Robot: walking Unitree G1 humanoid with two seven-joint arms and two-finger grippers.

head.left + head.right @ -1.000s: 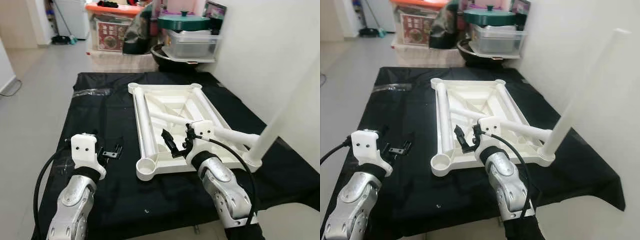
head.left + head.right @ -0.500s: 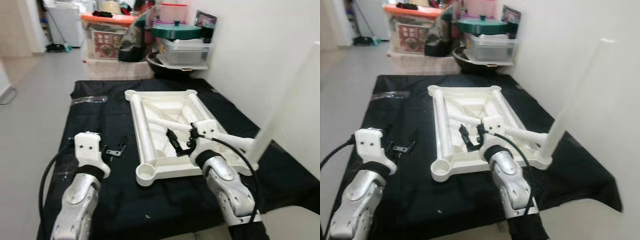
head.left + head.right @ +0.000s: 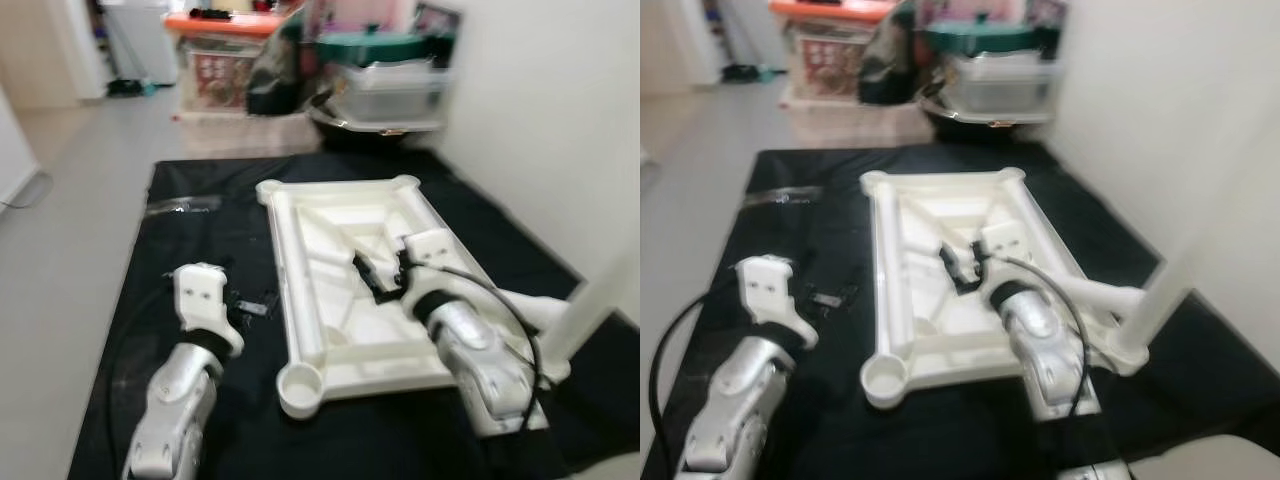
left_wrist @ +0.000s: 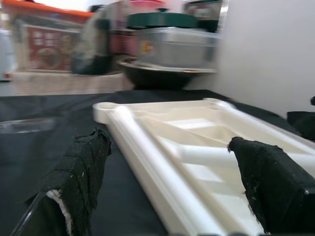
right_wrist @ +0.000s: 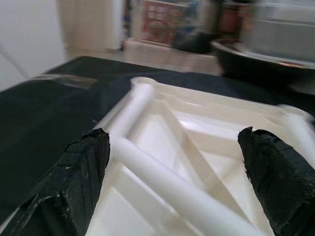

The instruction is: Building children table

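The white children's tabletop (image 3: 340,335) lies upside down on a black cloth (image 3: 200,240). One white leg (image 3: 600,300) stands upright in its near right corner socket. The near left socket (image 3: 300,388) is empty. Loose white legs lie in the tabletop: one along its left rail (image 3: 295,280) and one slanting across it (image 5: 167,182). My right gripper (image 3: 382,277) hovers open over the middle of the tabletop, its fingers (image 5: 74,182) wide apart above the slanting leg. My left gripper (image 3: 250,300) is open above the cloth, just left of the tabletop.
Storage boxes, a dark bowl and a green-lidded pot (image 3: 380,50) are stacked beyond the cloth's far edge. A white wall (image 3: 560,150) runs close along the right side. A clear plastic bag (image 3: 180,207) lies on the cloth at the far left. Bare floor (image 3: 70,200) lies to the left.
The whole picture has shifted and blurred, so the camera has moved closer. Both arms reach farther forward; the right gripper has gone from the tabletop's near edge to over its middle.
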